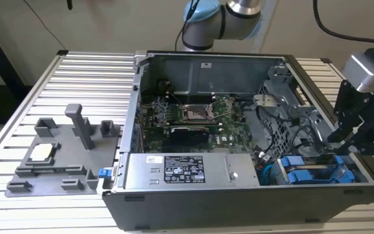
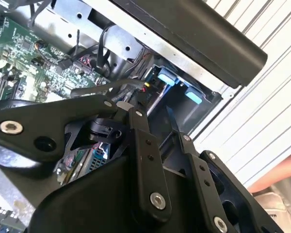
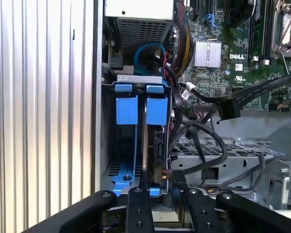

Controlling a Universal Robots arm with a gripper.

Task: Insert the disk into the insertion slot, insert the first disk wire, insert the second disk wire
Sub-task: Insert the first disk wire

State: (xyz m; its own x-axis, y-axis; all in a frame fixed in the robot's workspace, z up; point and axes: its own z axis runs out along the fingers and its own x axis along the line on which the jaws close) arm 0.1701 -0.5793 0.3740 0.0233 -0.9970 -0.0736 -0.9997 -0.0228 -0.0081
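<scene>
Gripper (image 1: 340,140) angled down over disk (image 3: 156,111)

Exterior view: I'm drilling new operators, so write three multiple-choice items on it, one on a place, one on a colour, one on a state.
1. Where does the grey fixture stand? A) on the table, at the exterior view's left of the computer case B) inside it C) atop it
2. What colour are the carrier tabs? A) red B) yellow C) blue
3. The computer case is: A) shut B) open C) upended
A: it stands on the slats beside the case. C: bright blue, near the pincer. B: the motherboard shows.
</scene>
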